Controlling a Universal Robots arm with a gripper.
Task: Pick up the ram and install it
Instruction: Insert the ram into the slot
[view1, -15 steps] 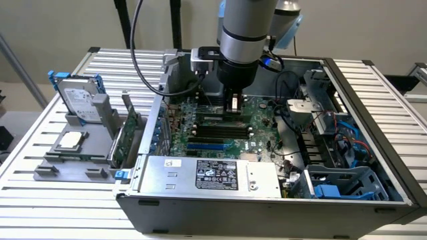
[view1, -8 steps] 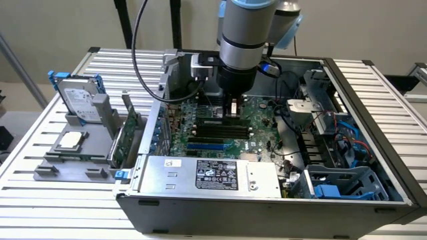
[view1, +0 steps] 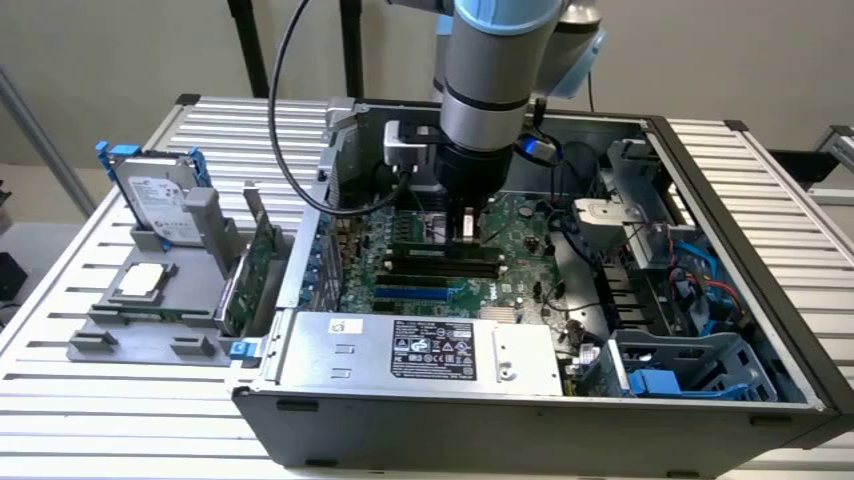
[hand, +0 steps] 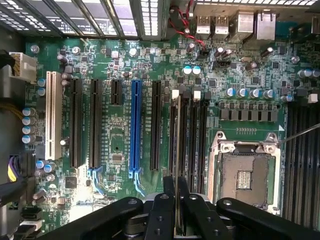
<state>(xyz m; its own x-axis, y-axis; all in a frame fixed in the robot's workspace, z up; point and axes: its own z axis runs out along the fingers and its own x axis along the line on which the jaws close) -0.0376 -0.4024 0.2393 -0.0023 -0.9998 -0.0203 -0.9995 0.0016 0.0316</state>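
The ram (hand: 176, 135) shows edge-on in the wrist view as a thin upright strip. It is pinched between my gripper's (hand: 176, 186) two black fingers (hand: 168, 197). It runs along one of the black memory slots (hand: 192, 135) beside the CPU socket (hand: 245, 172), and I cannot tell whether it is seated. From the exterior view, my gripper (view1: 465, 228) reaches straight down into the open computer case (view1: 534, 420), just above the motherboard (view1: 523, 222).
PCI slots, one of them blue (hand: 135, 127), lie beside the memory slots. A power supply (view1: 414, 350) fills the case front, with cables and drive bays (view1: 681, 290) at the exterior view's right. Outside, a stand holds a hard drive (view1: 154, 200) and a green expansion card (view1: 254, 270).
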